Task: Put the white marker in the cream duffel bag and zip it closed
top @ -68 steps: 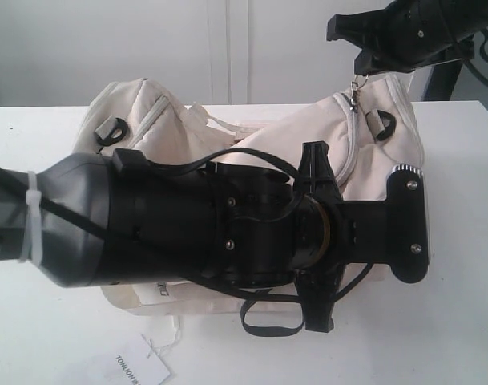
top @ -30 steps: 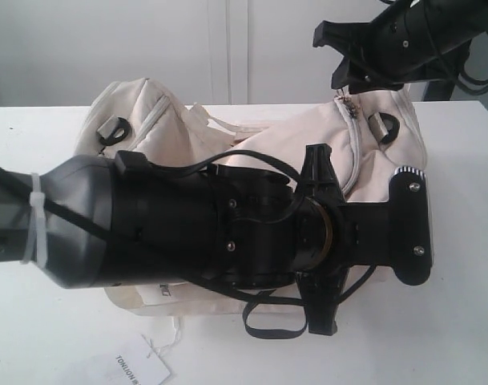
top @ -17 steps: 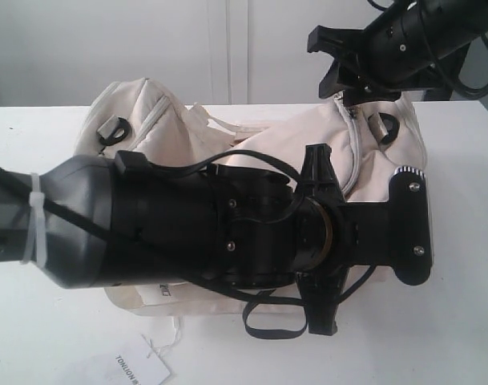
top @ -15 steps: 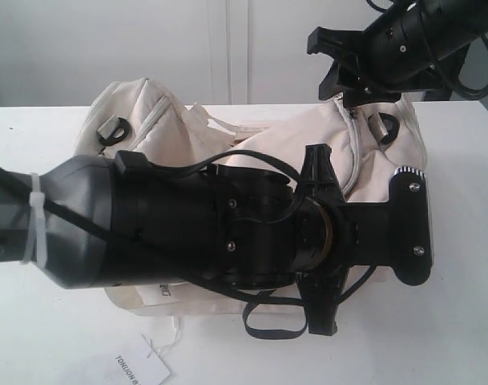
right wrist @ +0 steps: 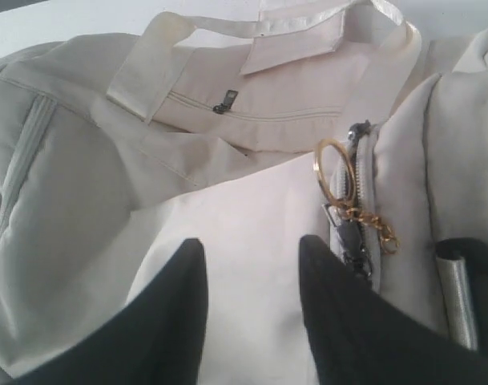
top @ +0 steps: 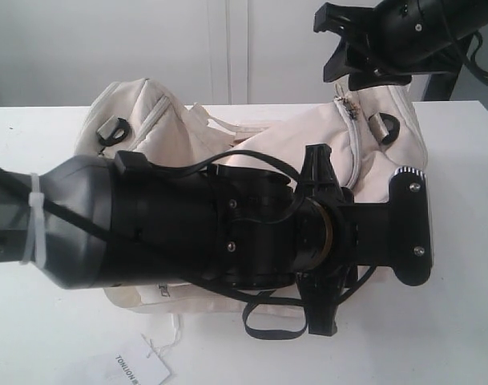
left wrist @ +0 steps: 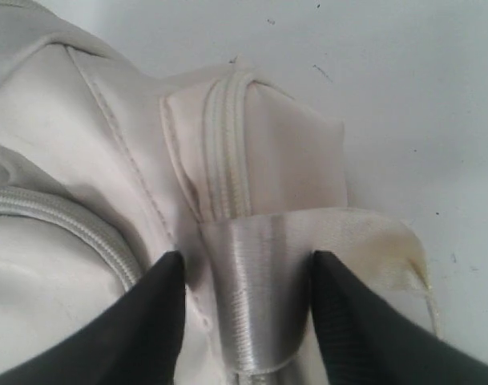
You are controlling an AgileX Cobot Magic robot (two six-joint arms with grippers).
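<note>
The cream duffel bag (top: 159, 120) lies on the white table, mostly behind my left arm (top: 227, 233). In the left wrist view my left gripper (left wrist: 245, 261) is shut on a shiny cream strap tab (left wrist: 256, 297) at the bag's end. My right gripper (top: 337, 50) hovers open above the bag's right end. In the right wrist view its fingers (right wrist: 250, 245) stand over plain bag fabric (right wrist: 252, 200) with nothing held. The gold chain pull (right wrist: 357, 216) lies just beside them on the zipper, which looks shut there. The white marker is out of view.
A paper tag (top: 135, 367) lies on the table (top: 51, 337) near the front edge. A thin black strap loop (top: 272, 321) hangs under my left arm. The bag's carrying straps (right wrist: 268, 32) lie across its far side.
My right gripper, which held the chain pull up earlier, has let it go, opened wider and moved a little sideways. The left arm has not moved.
</note>
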